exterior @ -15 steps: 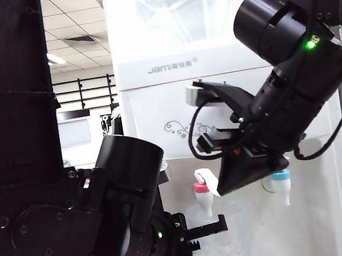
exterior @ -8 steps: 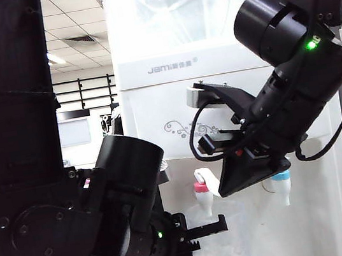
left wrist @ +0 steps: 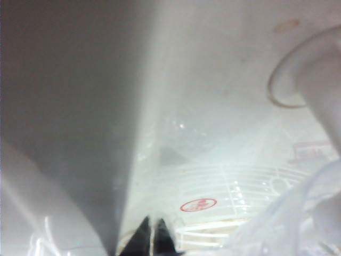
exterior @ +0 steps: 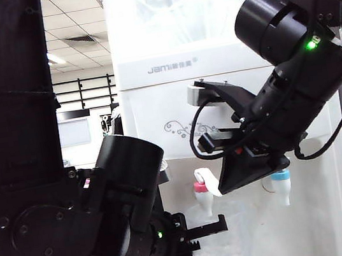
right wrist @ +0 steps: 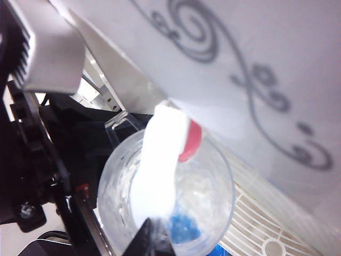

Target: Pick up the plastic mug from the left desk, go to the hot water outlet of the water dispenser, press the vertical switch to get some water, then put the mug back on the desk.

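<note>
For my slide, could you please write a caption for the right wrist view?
Right gripper, jaws shut, at the vertical switch of the hot water outlet, plastic mug beneath.

Under the hot water outlet point(exterior: 202, 195) on the front of the water dispenser point(exterior: 162, 113) sits the plastic mug point(right wrist: 168, 200), the vertical switch point(right wrist: 160, 160) above its mouth, with the second tap point(exterior: 281, 183) to the right.

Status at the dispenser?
Left gripper shut on plastic mug, under hot water outlet. Right gripper shut, tips at vertical switch. Nothing blocking.
</note>
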You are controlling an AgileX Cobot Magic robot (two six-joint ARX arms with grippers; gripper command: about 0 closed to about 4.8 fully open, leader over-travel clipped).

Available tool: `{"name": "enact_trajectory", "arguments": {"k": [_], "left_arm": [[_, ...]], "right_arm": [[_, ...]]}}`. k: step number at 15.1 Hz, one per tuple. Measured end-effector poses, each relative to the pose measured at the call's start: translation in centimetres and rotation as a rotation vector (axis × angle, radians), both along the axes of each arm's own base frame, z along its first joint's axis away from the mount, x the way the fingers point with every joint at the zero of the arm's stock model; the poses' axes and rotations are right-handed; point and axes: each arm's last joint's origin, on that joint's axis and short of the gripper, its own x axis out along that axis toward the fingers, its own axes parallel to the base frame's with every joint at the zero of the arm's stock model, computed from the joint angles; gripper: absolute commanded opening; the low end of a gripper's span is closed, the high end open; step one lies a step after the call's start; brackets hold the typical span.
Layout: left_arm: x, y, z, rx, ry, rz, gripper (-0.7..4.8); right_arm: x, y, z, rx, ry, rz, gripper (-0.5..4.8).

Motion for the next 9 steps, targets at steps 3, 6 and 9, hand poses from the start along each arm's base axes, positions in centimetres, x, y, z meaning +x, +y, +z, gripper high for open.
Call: {"name": "enact_trajectory", "arguments": {"k": [3, 6, 9], "left_arm": [[0.0, 0.02, -0.01, 0.0, 0.0, 0.0, -0.05], [-0.01, 0.01, -0.01, 0.001, 0.0, 0.0, -0.05], [-0.01, 0.01, -0.01, 0.001, 0.0, 0.0, -0.05]], "right_arm": [[0.01, 0.01, 0.01, 0.001, -0.001, 0.0, -0.02], [0.11, 0.08, 0.14, 0.013, -0.018, 0.0, -0.02], [0.12, 0.09, 0.16, 0.02, -0.013, -0.007, -0.02]]}}
